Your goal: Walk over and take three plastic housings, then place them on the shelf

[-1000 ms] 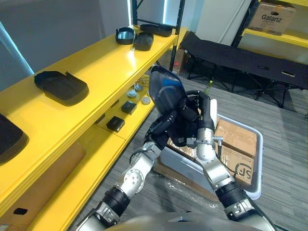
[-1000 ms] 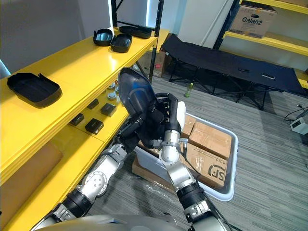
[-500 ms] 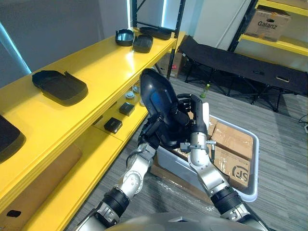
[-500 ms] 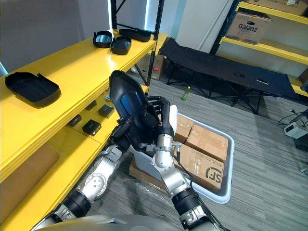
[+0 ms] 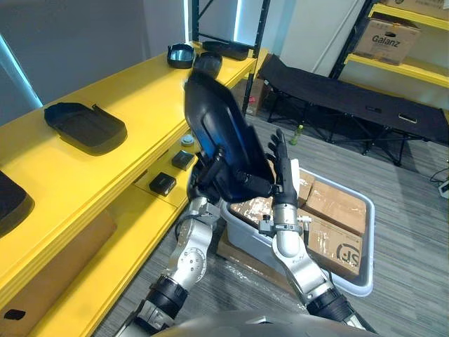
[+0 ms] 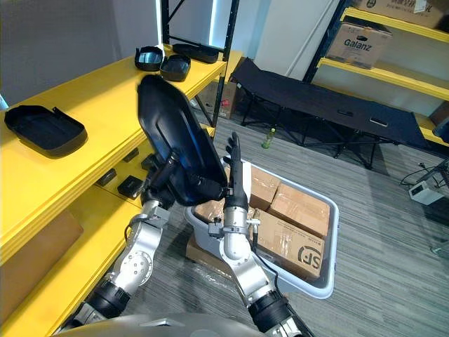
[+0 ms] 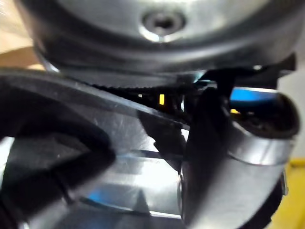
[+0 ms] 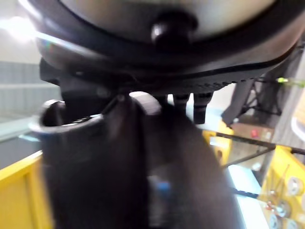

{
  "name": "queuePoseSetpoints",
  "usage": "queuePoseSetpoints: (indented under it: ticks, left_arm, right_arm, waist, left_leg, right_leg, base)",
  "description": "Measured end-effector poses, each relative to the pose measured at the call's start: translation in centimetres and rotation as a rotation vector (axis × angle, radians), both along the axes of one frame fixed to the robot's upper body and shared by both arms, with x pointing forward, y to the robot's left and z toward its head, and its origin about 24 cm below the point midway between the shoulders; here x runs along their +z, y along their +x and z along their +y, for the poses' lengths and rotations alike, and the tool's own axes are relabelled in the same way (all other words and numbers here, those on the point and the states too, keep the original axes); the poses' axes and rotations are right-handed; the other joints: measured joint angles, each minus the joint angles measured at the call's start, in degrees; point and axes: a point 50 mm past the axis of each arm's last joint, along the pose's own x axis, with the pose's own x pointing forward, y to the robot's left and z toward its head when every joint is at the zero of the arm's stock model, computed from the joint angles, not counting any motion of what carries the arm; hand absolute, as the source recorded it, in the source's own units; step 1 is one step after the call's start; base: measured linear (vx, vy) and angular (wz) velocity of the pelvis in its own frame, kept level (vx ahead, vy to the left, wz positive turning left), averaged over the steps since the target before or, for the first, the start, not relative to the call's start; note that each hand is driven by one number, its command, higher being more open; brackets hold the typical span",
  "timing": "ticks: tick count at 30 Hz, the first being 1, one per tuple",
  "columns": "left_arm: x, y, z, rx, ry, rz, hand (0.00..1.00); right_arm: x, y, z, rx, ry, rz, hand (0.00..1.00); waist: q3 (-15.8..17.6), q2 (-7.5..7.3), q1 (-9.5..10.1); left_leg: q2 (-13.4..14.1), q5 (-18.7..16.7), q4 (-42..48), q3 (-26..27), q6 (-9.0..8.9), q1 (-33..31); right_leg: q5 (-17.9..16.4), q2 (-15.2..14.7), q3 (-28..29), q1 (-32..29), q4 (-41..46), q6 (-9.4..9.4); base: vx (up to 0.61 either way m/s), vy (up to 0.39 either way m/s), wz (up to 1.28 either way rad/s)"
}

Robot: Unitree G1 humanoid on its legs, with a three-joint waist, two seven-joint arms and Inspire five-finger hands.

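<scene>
Holding a housing beside the shelf, long axis near upright, top leaning shelfward, left hand clamped on its lower end, right hand flat, fingers straight, just beside it.

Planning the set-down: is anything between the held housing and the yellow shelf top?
Nothing visible. The housing, gripped by the left robot hand, hangs beside a bare stretch of the shelf top; other housings lie further along.

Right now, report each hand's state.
Left hand: shut on the black housing.
Right hand: open, beside the housing.
</scene>
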Motion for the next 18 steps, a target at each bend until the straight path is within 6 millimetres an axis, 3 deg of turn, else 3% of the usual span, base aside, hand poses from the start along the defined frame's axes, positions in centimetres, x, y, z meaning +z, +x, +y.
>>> queuePoseSetpoints:
  ticks: [4,8,13,18]
  left_arm:
    - [2.2,-0.2,0.9,0.167,0.268,-0.125,0.0]
    - [1.9,-1.0,3.2,0.356,0.53,-0.143,0.0]
    - [1.8,-2.0,4.5,0.468,0.779,-0.184,0.0]
    - [1.7,-3.6,8.2,0.647,0.879,-0.138,0.0]
  right_arm:
    - [0.8,0.2,-0.9,-0.005,0.042,-0.019,1.0]
    - [0.4,-0.2,-2.6,0.009,0.143,0.025,1.0]
    - [-1.4,-1.5,-3.4,0.09,0.326,0.129,1.0]
    - [-3.9,-4.1,-6.8,0.106,0.61,0.185,1.0]
  waist:
    - [0.0,0.12,-0.13]
    - [-0.3,1.0,-0.33]
    - [-0.2,1.97,-0.19]
    - [0.0,3.03,-1.53]
  left_leg:
    - [0.0,0.0,0.0,0.1,-0.01,0.2]
    - [0.0,0.0,-0.4,0.2,-0.05,0.2]
    - [0.0,0.1,-1.0,0.2,-0.22,-0.6]
    - [0.0,0.1,-0.9,0.1,-0.24,-1.6]
  right_leg:
    - [0.0,0.0,0.2,0.1,0.0,0.0]
    - [0.0,0.1,0.3,-0.1,-0.1,0.0]
    - [0.0,0.2,0.2,-1.2,-0.3,0.04]
    - [0.1,0.2,-0.1,-1.7,-0.9,0.12]
  base:
    - [-0.01,0.002,0.0]
    - [0.0,0.0,0.0]
    - [0.0,0.0,0.0]
    - [0.02,0.012,0.02]
